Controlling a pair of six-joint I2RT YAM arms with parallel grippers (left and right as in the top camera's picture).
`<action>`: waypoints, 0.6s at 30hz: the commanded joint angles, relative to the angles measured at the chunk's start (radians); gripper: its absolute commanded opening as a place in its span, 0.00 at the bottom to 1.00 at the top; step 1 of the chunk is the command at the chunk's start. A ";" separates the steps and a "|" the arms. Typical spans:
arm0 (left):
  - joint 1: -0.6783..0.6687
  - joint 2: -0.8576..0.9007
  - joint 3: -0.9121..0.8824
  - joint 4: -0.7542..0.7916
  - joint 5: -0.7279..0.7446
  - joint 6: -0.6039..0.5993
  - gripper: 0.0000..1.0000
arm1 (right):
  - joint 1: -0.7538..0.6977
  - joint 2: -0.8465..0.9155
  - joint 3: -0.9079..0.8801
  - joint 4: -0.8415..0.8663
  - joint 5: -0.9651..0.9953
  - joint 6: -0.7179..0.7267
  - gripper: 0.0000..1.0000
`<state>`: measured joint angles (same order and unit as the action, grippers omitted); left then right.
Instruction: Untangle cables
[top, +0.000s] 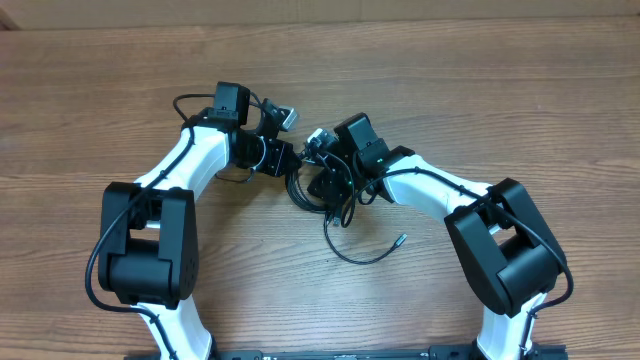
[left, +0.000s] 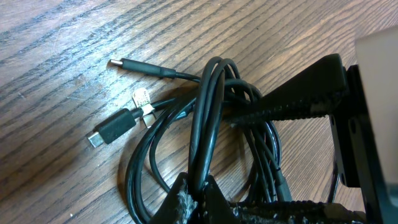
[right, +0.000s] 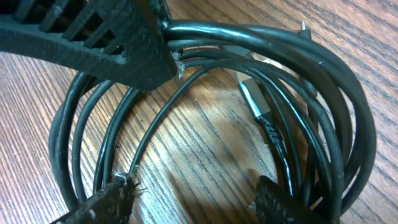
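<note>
The cables (top: 318, 190) lie as a tangled black bundle on the wooden table between my two arms. One strand trails toward the front and ends in a small plug (top: 400, 239). My left gripper (top: 291, 162) sits at the bundle's left side. In the left wrist view it (left: 198, 190) is shut on a looped black cable (left: 208, 112). Two plug ends (left: 115, 127) lie on the wood beyond. My right gripper (top: 325, 185) hovers over the bundle. In the right wrist view it (right: 196, 199) is open, its fingers over the coil's two sides, with bare wood between them.
The wooden table (top: 480, 90) extends all round. The two white and black arms crowd the middle, left (top: 190, 160) and right (top: 440, 190). The other gripper's black finger crosses each wrist view (left: 292, 102) (right: 87, 37).
</note>
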<state>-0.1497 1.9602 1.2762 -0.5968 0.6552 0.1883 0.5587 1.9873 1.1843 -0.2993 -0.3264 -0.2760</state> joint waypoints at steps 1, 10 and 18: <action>0.006 0.009 0.019 0.003 0.022 0.021 0.04 | 0.002 0.013 -0.006 0.006 -0.016 0.011 0.64; 0.006 0.009 0.019 0.003 0.016 0.014 0.04 | 0.004 0.012 -0.006 0.000 -0.038 0.023 0.61; 0.006 0.009 0.019 0.007 -0.008 -0.013 0.04 | 0.009 0.012 -0.005 -0.011 -0.124 0.183 0.56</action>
<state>-0.1497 1.9602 1.2762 -0.5961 0.6498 0.1864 0.5591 1.9877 1.1843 -0.3050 -0.4034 -0.1856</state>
